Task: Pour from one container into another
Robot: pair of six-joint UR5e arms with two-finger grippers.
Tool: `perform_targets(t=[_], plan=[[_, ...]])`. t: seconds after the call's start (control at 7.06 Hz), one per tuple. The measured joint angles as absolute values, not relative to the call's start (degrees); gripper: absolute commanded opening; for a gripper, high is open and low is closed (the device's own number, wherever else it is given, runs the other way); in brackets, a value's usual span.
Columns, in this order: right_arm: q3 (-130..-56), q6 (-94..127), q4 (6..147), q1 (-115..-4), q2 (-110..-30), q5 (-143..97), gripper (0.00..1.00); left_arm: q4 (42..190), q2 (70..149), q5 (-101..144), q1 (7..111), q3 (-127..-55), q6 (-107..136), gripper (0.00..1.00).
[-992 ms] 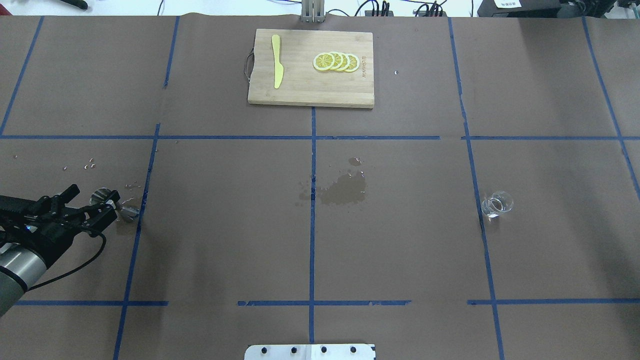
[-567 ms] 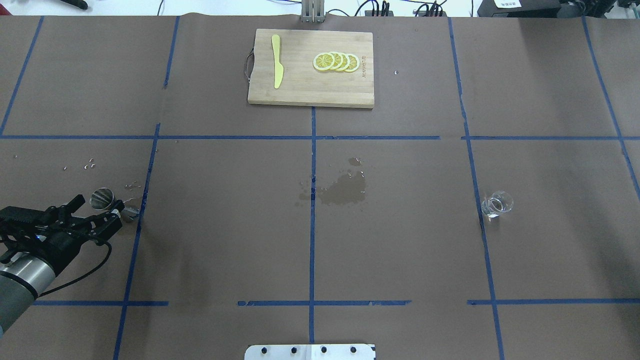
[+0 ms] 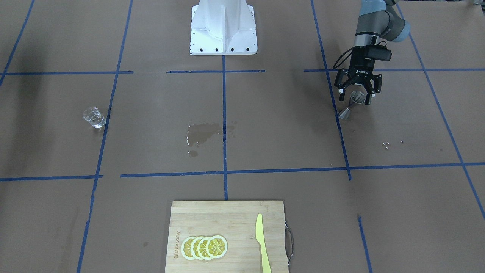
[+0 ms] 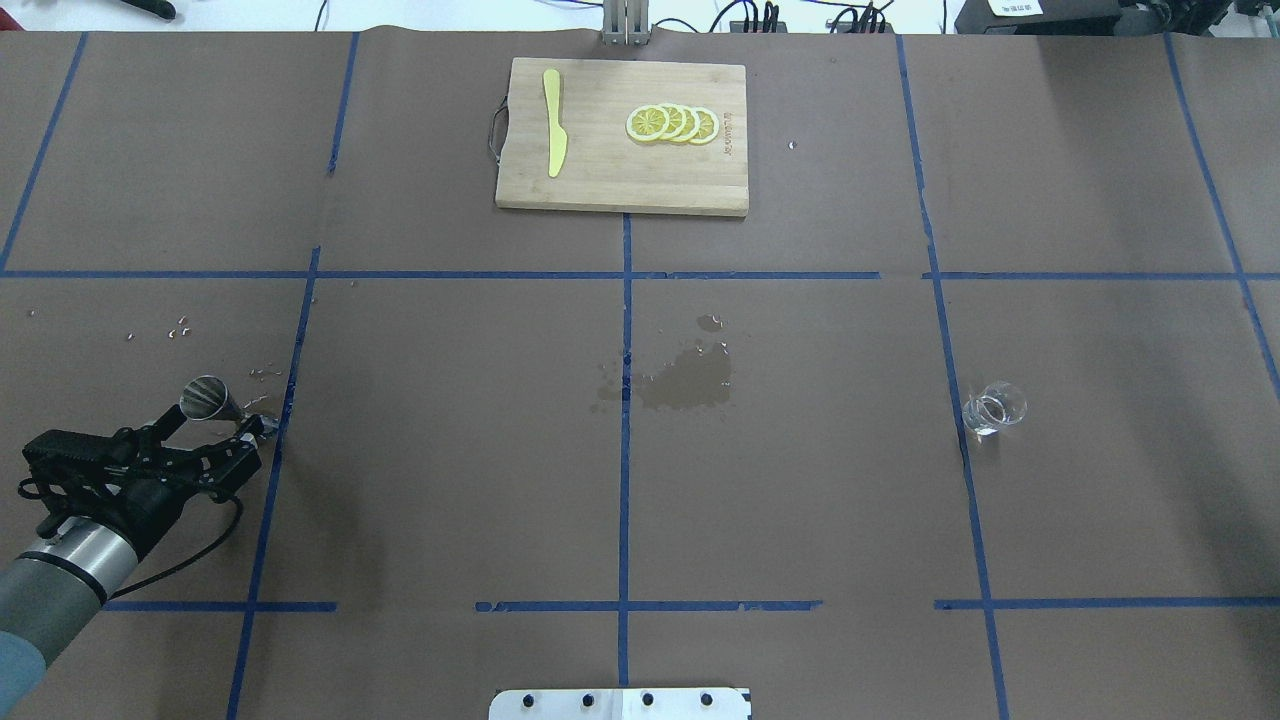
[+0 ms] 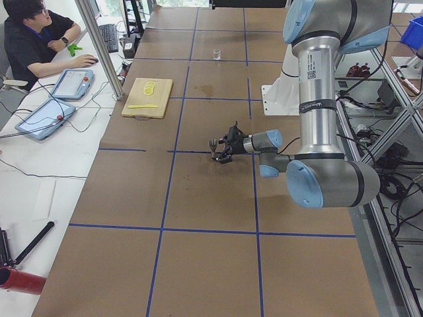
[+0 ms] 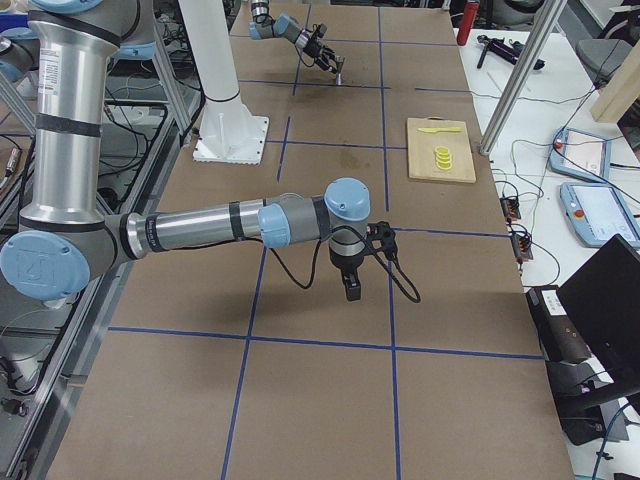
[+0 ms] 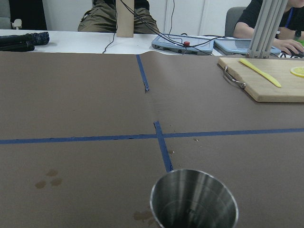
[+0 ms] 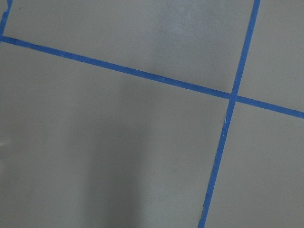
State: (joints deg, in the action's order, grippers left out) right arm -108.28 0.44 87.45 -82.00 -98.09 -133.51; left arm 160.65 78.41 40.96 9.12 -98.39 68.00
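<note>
The steel jigger (image 4: 212,400) stands upright on the brown paper at the table's left, and is also seen from the front (image 3: 354,101). My left gripper (image 4: 215,430) is open and sits low just behind the jigger, one finger to each side, not touching it. The left wrist view shows only the jigger's open rim (image 7: 194,202) at the bottom edge. The clear glass cup (image 4: 993,407) stands alone far to the right. My right gripper (image 6: 350,290) hangs over bare paper near the table's end; it is open.
A wooden cutting board (image 4: 620,180) with lemon slices (image 4: 672,123) and a yellow knife (image 4: 553,122) lies at the far middle. A wet stain (image 4: 690,380) darkens the centre. Small droplets (image 4: 178,327) lie beyond the jigger. An operator (image 5: 33,36) sits at the side desk.
My left gripper has come down toward the jigger. The jigger stays standing in place. The glass cup has not moved.
</note>
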Motion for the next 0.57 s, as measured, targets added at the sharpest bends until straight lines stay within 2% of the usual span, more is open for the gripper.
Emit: perform_targets(t=[0.14,0.57], plan=[[-108.28,0.44,87.45,-82.00,-98.09,-133.50,1.00,160.68,79.16,40.34,9.08,-97.44,68.02,0.52],[-108.28,0.44,87.45,-82.00,-98.09,-133.51,1.00,160.75,79.88,39.82,9.00,-96.55,68.03,0.52]])
